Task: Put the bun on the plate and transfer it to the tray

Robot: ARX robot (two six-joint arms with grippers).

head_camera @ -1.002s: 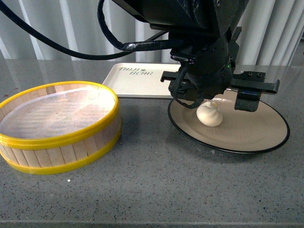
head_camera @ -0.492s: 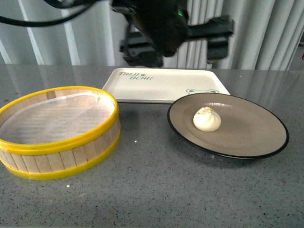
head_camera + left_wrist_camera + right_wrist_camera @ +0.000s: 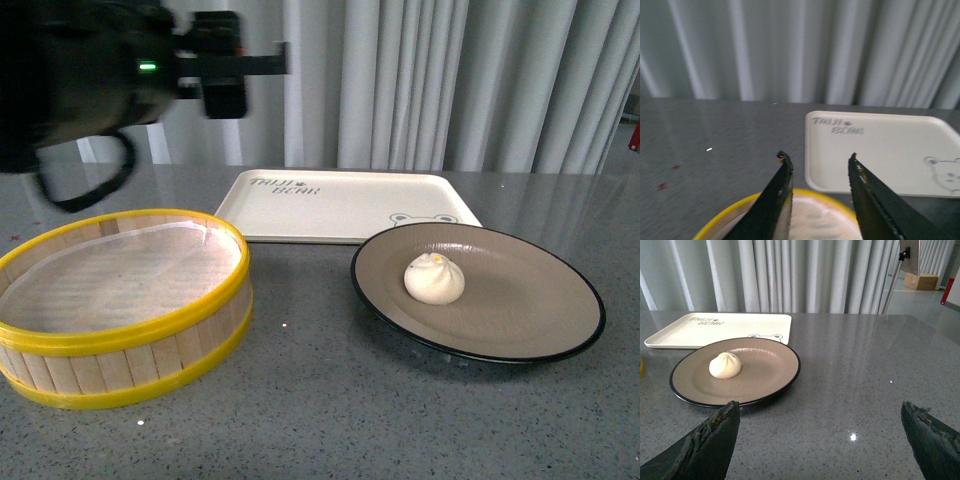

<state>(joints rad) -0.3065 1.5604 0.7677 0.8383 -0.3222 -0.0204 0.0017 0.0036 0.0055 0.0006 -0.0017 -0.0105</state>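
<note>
The bun [image 3: 434,279] sits on the plate [image 3: 530,300], just in front of the tray [image 3: 340,205], so carrying the plate over is the step in hand. My left fingers [image 3: 777,195] hang parted, empty; my right fingers [image 3: 710,445] gape wide, empty. Next I'd pinch the plate's rim.

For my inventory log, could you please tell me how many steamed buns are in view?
1: the small cream-white pleated bun lies on the round beige black-rimmed plate. None shows in the yellow-rimmed wooden steamer basket.
</note>
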